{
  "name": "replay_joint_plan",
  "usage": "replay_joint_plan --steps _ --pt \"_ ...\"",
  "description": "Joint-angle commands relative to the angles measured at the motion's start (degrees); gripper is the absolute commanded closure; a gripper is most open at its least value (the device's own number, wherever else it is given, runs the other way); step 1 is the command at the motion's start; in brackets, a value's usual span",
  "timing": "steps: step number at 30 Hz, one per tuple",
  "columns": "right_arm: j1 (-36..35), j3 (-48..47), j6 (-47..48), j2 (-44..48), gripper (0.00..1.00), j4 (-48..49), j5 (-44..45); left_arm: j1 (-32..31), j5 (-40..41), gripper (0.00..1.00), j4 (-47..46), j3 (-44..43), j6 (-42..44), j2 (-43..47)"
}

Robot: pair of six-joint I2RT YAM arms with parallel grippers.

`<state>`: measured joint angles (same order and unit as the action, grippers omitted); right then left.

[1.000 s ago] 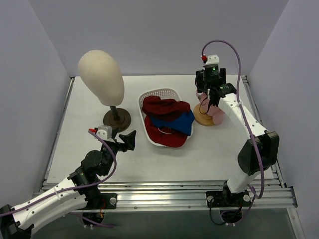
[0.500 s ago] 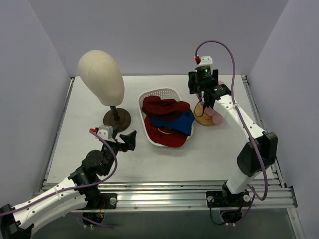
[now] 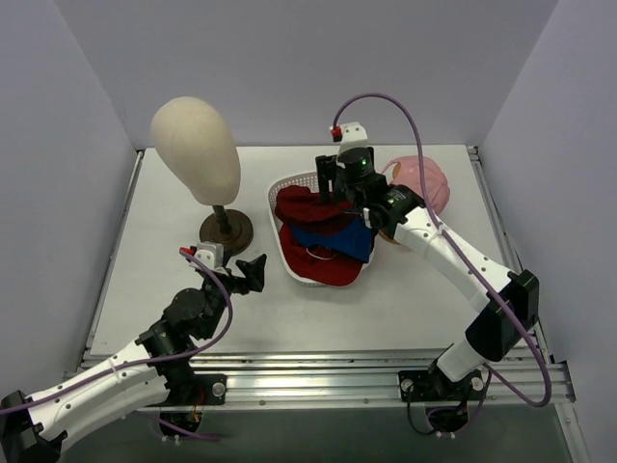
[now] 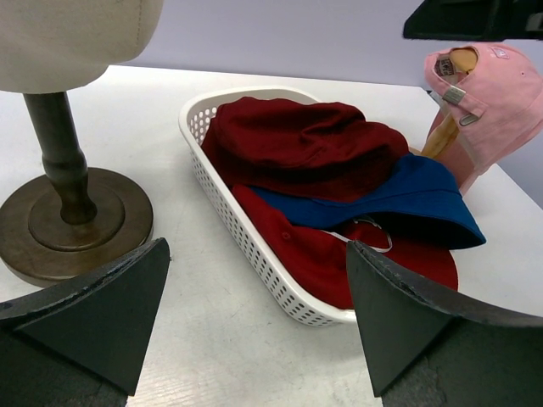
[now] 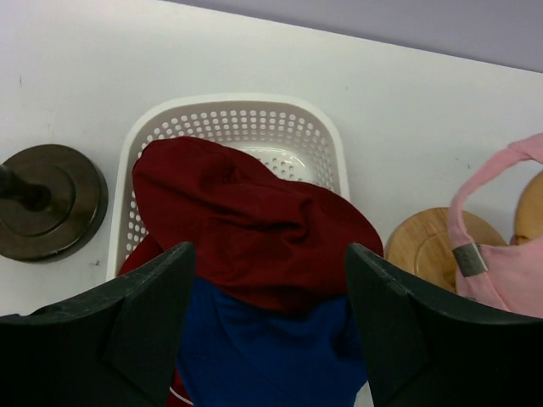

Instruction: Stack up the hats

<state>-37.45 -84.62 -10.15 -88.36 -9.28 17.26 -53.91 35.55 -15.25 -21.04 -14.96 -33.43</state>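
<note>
Hovering with right pincer [image 5: 270, 252] spread wide, empty, above the dark red fabric bucket hat [image 5: 242, 208] heaped in the white perforated plastic basket [image 5: 233, 114] mid-worktop: lined up for a pick, probably. Pink fabric peaked cap [image 3: 424, 179] perched towards the far right corner. Left pincer [image 4: 256, 253] gaping, empty, by the near edge.

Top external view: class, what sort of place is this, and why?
Likely a robot lab cell: plain walls around a white table, left arm and right arm on a metal rail, a mannequin head.

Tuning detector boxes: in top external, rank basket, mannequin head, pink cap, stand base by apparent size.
1. basket and mannequin head: look alike, head nearer camera, unranked
2. pink cap, partly occluded
3. stand base
</note>
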Motion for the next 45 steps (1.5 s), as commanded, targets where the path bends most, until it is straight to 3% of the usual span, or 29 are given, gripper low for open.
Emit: replay_joint_plan --steps 1,15,18,19,28,35,45 --pt "-0.2 1.0 3.0 -3.3 0.33 4.1 -3.4 0.0 0.0 0.06 -2.7 -1.2 0.2 0.5" --pt "1.3 -13.3 8.8 -23.7 0.37 -0.1 -2.8 0.1 0.3 0.06 -2.9 -0.8 0.4 0.6" --pt "1.2 -14.8 9.3 -25.1 0.48 -0.7 -0.2 0.1 -0.1 0.06 -3.1 -1.1 0.4 0.0" --pt "1.2 -14.8 9.3 -25.1 0.58 0.0 0.6 0.1 -0.2 0.06 -3.1 -1.2 0.4 -0.2" --pt "1.3 -13.6 9.5 -19.3 0.99 2.1 -0.1 0.1 -0.7 0.06 -3.3 -1.5 0.5 -1.5" --pt "1.2 -16.8 7.8 -12.4 1.0 -1.4 -2.0 0.3 3.4 0.06 6.1 -8.2 -6.6 -0.6" --pt "-0.1 -16.5 0.6 0.1 1.0 -0.7 -12.5 2.6 -6.4 0.02 25.3 -32.6 -12.9 -8.1"
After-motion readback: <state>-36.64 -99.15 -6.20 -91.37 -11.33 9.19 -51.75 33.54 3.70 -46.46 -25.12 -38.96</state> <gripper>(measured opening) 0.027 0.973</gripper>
